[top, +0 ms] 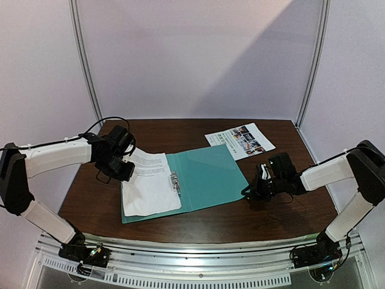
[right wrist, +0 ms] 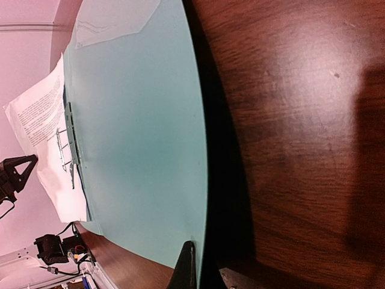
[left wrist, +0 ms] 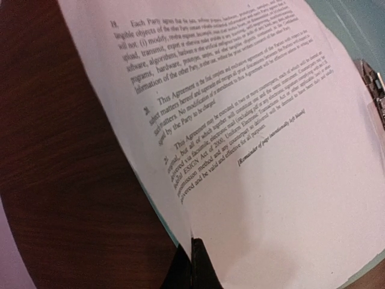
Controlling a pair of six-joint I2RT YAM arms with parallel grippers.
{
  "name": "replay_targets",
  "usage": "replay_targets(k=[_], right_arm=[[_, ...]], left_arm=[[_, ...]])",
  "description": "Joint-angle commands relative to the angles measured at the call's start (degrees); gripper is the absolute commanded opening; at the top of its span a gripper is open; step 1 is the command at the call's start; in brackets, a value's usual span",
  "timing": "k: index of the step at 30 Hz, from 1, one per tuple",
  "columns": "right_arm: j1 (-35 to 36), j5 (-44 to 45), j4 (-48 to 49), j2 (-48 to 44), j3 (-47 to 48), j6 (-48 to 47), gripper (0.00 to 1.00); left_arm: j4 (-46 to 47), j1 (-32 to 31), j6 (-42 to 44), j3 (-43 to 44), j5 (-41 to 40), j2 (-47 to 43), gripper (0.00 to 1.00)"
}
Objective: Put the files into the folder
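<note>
Left gripper [top: 126,173] is fully closed, pinching the left edge of the plain text sheet [top: 147,183]. In the left wrist view the dark fingers [left wrist: 195,265] clamp that edge, and the sheet rises off the table [top: 264,220] at a tilt. The rest of the sheet lies over the left half of the open folder [top: 207,174], its right edge near the metal clip [top: 175,182] at the spine. The folder lies open mid-table, inside up, with the right half bare teal. The colour photo sheet [top: 240,139] lies flat at the far right, just beside the folder's far right corner; can't tell if they touch. Right gripper [top: 249,191] is closed tight on the folder's right edge, and the right wrist view shows that edge raised, with shadow under it. Bare table shows along the near edge in front of the folder and right of it around the right gripper, plus a narrow strip left of the sheet.
</note>
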Motion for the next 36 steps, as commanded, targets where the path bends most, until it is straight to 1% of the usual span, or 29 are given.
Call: replay_targets(k=[1,9,31,36], right_arm=[[0.6,0.9,-6.2,1.6,-1.2,-0.9,0.00],[0.7,0.7,-5.8,1.9,-1.1,-0.8,0.00],[1.2,0.8,-5.7,2.2,-1.0,-0.7,0.00],[1.2,0.8,-5.8,2.2,-0.9,-0.6,0.00]], left_arm=[[-2.3,0.9,1.3,1.1,1.2,0.5,0.00],[-2.9,0.7,1.4,1.4,2.7,1.8,0.00],[-4.2,0.7,1.0,2.9,-1.2,4.3,0.00],[-4.8,0.7,0.3,2.9,-1.0,4.7,0.03]])
